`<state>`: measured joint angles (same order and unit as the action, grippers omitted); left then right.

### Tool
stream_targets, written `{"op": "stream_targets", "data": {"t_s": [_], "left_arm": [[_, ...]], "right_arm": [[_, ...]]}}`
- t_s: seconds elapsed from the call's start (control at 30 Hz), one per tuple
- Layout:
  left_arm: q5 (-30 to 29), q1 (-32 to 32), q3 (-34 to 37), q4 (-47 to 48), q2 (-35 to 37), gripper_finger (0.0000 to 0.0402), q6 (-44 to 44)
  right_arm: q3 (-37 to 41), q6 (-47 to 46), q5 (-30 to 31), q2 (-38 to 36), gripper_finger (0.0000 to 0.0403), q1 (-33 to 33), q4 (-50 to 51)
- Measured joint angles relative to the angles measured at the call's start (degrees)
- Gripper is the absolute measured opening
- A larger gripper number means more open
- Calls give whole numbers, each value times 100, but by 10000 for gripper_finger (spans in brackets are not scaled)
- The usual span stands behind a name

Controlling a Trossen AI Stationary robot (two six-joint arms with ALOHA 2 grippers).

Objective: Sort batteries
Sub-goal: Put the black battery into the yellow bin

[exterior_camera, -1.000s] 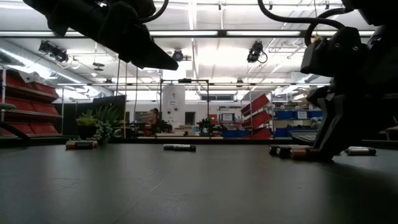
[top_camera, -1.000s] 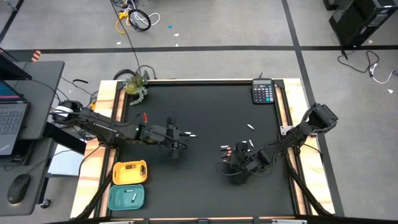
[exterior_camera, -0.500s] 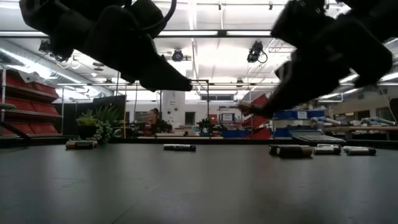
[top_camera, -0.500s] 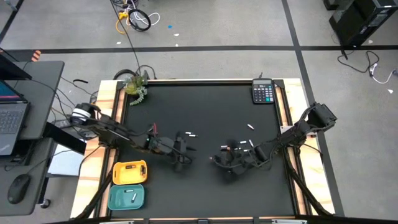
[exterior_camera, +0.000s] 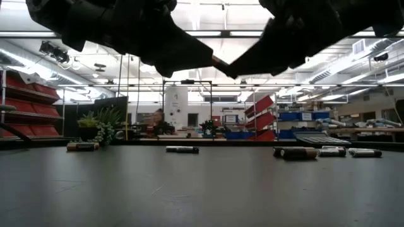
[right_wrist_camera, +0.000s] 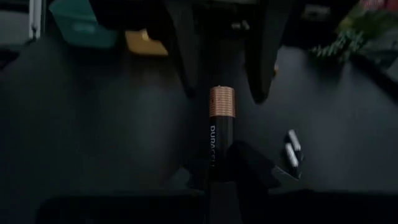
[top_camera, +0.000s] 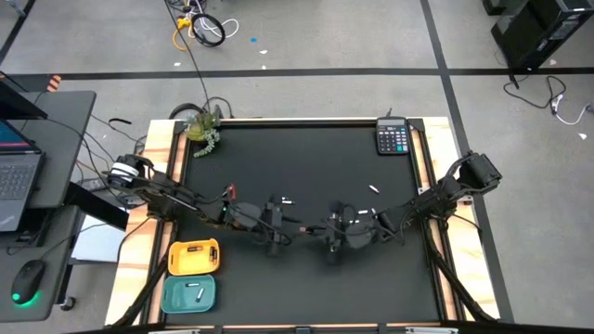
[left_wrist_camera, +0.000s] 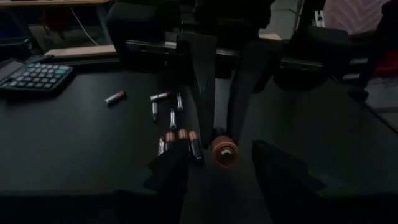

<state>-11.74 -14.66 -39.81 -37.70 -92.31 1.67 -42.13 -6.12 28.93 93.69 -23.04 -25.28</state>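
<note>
Over the middle of the black table [top_camera: 306, 148], the two arms are brought tip to tip for a handover. A dark, copper-ended battery [right_wrist_camera: 220, 134] is pinched in the right gripper [top_camera: 331, 234], long axis aimed straight at the left gripper [top_camera: 278, 229]. The left fingers [right_wrist_camera: 185, 53] are spread to either side of its copper end, not yet closed on it.

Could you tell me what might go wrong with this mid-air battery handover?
The right pincer grips the Duracell battery only by its far end, so a nudge from the open left pincer could tip it out. Falling, it could roll into the loose batteries on the table.
</note>
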Motion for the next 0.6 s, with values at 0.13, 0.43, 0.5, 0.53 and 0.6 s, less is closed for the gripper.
{"op": "stream_targets", "data": {"t_s": [0.13,0.43,0.5,0.53,0.6], "left_arm": [[-33,0,0,-101,0,188,2],[-113,2,-5,-588,0,165,-13],[-129,7,-5,-563,0,137,-12],[-155,4,-5,-549,0,117,-13],[-175,-2,-5,-577,2,70,-67]], "right_arm": [[0,267,0,-2,50,36,-420],[-2,384,-48,-4,50,80,-731],[-2,426,-46,-4,50,77,-804],[-2,454,-46,-4,52,71,-861],[0,509,-28,-4,59,67,-955]]}}
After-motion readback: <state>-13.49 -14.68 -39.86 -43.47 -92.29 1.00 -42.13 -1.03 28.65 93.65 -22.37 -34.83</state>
